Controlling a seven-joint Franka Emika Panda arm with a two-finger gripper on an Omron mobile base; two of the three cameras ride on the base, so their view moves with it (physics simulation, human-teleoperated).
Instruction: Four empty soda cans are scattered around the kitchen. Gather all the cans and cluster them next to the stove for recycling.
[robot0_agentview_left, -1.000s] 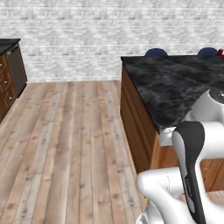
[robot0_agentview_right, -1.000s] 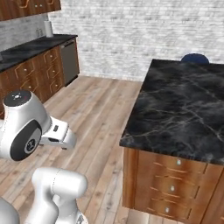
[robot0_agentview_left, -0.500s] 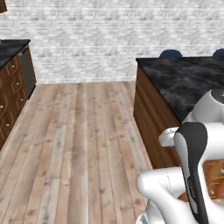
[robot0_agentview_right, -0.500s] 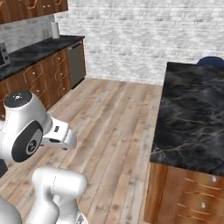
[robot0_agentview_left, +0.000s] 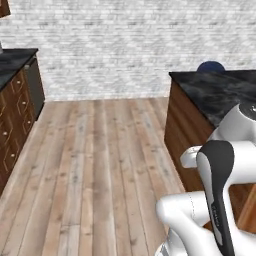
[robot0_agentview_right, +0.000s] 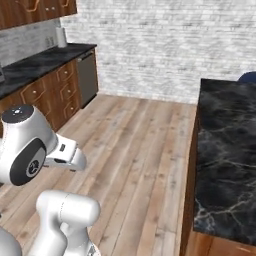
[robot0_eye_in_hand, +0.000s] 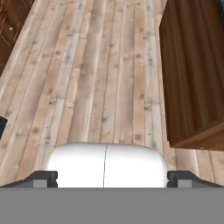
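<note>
The soda cans and the stove are out of view. My gripper (robot0_eye_in_hand: 112, 178) hangs over the wood plank floor (robot0_eye_in_hand: 100, 65) of the kitchen and points down at it. Its two dark fingertips (robot0_eye_in_hand: 43, 178) stand wide apart at the bottom of the hand view, so the gripper is open with nothing between them. The arm is folded close to the base, with the hand (robot0_agentview_right: 65, 154) held low in front of it.
An island with a black marble top (robot0_agentview_left: 220, 92) (robot0_agentview_right: 225, 150) and a brown wood side (robot0_eye_in_hand: 192, 65) stands to the right. A blue rounded seat back (robot0_agentview_left: 210, 66) shows behind it. Brown cabinets under a black counter (robot0_agentview_right: 45, 65) line the left wall. Open floor (robot0_agentview_left: 100, 150) lies between them.
The whole picture has shifted, so the base has moved. The island now sits further right in both base views and more of the left counter has come into sight. The arm keeps its pose.
</note>
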